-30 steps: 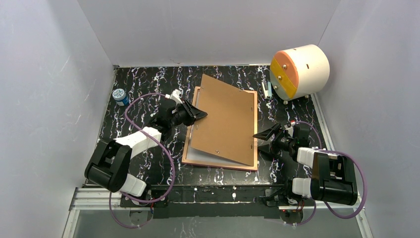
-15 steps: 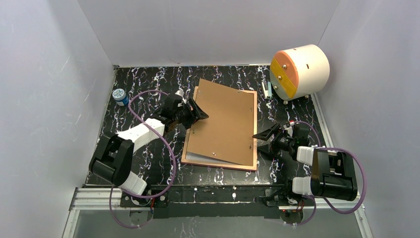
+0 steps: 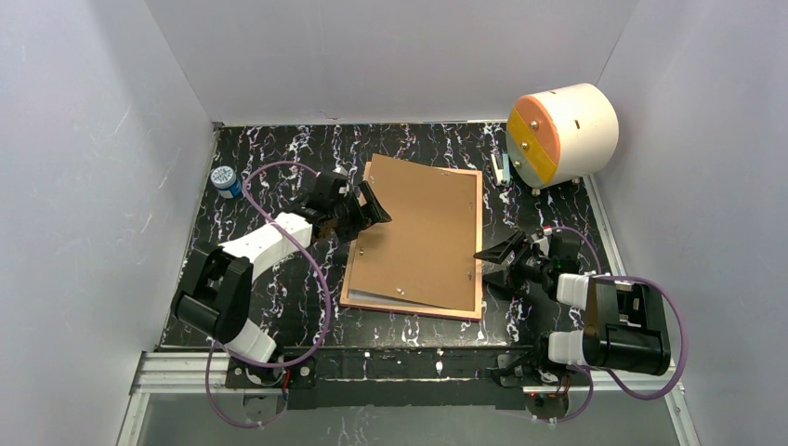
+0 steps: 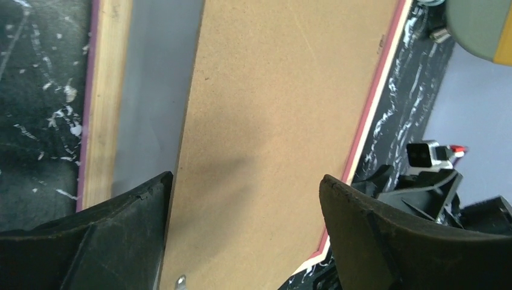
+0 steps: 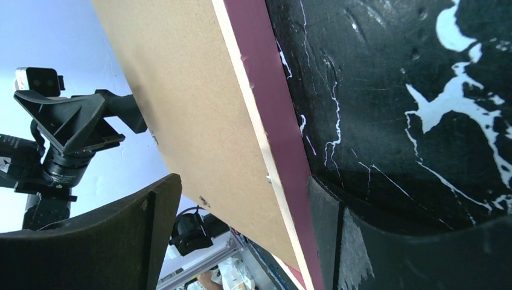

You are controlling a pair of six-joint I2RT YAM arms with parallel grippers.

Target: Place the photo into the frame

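The frame [image 3: 479,243] lies face down mid-table, showing its wood-brown back and pink edge. The brown backing board [image 3: 418,232] rests on it, slightly skewed. Along the frame's left rail [image 4: 105,90] a pale strip shows, the white back of the photo [image 4: 156,90]; its printed side is hidden. My left gripper [image 3: 374,210] stands open over the board's left edge, holding nothing, with the board [image 4: 284,109] beneath its fingers. At the frame's right side my right gripper [image 3: 491,264] is open, its jaws standing either side of the pink edge [image 5: 272,121] and the board [image 5: 187,109].
A white drum with an orange and yellow face [image 3: 562,133] stands at the back right, with a small white and blue item [image 3: 503,168] beside it. A small blue-capped jar [image 3: 225,180] sits at the far left. Grey walls close in three sides.
My left gripper has opened and let go of the backing board's left edge. The board has dropped from tilted and twisted to nearly flat on the frame. The right arm has not moved.
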